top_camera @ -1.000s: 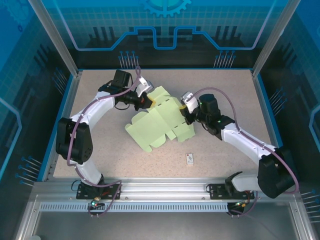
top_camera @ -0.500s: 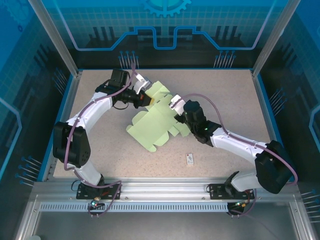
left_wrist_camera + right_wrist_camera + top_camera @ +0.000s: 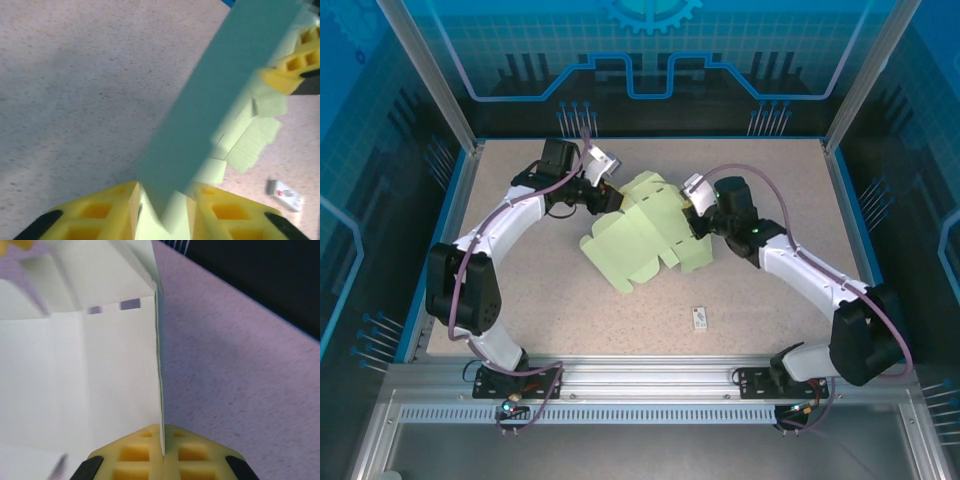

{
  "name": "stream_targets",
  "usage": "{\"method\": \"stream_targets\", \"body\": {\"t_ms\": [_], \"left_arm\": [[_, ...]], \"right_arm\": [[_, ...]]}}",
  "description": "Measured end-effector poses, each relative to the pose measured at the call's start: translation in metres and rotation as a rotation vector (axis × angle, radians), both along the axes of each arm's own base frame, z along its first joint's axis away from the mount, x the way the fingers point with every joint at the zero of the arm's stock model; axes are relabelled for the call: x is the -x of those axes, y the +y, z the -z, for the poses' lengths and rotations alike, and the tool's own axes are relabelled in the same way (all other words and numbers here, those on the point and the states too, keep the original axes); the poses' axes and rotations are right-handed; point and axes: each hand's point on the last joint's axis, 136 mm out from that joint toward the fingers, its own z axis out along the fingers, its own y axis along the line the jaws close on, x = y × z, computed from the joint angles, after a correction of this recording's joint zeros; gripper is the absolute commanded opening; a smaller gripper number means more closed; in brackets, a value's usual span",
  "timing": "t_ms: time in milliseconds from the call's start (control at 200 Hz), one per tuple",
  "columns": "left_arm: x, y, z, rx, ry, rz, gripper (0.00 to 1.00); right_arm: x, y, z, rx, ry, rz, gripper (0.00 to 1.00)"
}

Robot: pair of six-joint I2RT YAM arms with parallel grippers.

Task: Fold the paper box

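Observation:
The paper box (image 3: 645, 240) is a pale mint-green cut-out with flaps, partly folded up in the middle of the table. My right gripper (image 3: 693, 214) holds its right side; in the right wrist view the gripper (image 3: 162, 432) is shut on the thin edge of an upright panel (image 3: 75, 380). My left gripper (image 3: 611, 196) is at the box's upper left flap. In the left wrist view that gripper (image 3: 162, 195) is open, its yellow fingers (image 3: 100, 212) apart, and a shaded flap (image 3: 215, 100) runs loosely through the gap.
A tiny white tag (image 3: 700, 318) with a dark mark lies on the speckled table near the front, also visible in the left wrist view as the tag (image 3: 285, 192). Blue walls ring the table (image 3: 520, 290). There is free surface to the left and right of the arms.
The left gripper has opened and let go its pinch on the upper left flap. The right gripper has swung back to the right and up with its panel, and the box has shifted.

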Motion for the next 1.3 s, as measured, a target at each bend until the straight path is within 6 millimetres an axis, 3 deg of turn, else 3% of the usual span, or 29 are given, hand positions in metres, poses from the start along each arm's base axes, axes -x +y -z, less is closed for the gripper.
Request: {"method": "stream_targets", "body": {"t_ms": [210, 320, 440, 565, 750, 986, 1111, 1301], "left_arm": [[-0.009, 0.016, 0.005, -0.038, -0.009, -0.133, 0.5], [-0.007, 0.025, -0.003, -0.026, -0.011, -0.218, 0.52], [0.004, 0.033, -0.012, 0.033, -0.014, -0.301, 0.52], [0.026, 0.031, -0.006, 0.102, -0.009, -0.339, 0.54], [0.054, -0.012, 0.034, 0.146, 0.056, -0.264, 0.54], [0.064, -0.062, 0.103, 0.077, 0.181, -0.197, 0.49], [0.067, -0.077, 0.134, 0.025, 0.231, -0.18, 0.47], [0.065, -0.084, 0.152, 0.009, 0.244, -0.173, 0.42]], "right_arm": [[0.005, 0.004, 0.02, -0.059, 0.211, -0.049, 0.0], [0.001, 0.003, 0.031, -0.064, 0.31, -0.034, 0.0], [-0.009, -0.002, 0.043, -0.057, 0.401, -0.002, 0.0], [-0.014, -0.003, 0.058, -0.044, 0.484, 0.018, 0.0], [-0.012, -0.003, 0.08, -0.025, 0.583, 0.036, 0.0], [-0.012, -0.003, 0.087, -0.017, 0.618, 0.046, 0.0], [-0.013, -0.003, 0.09, -0.015, 0.624, 0.047, 0.01], [-0.012, -0.003, 0.092, -0.011, 0.633, 0.048, 0.01]]}}
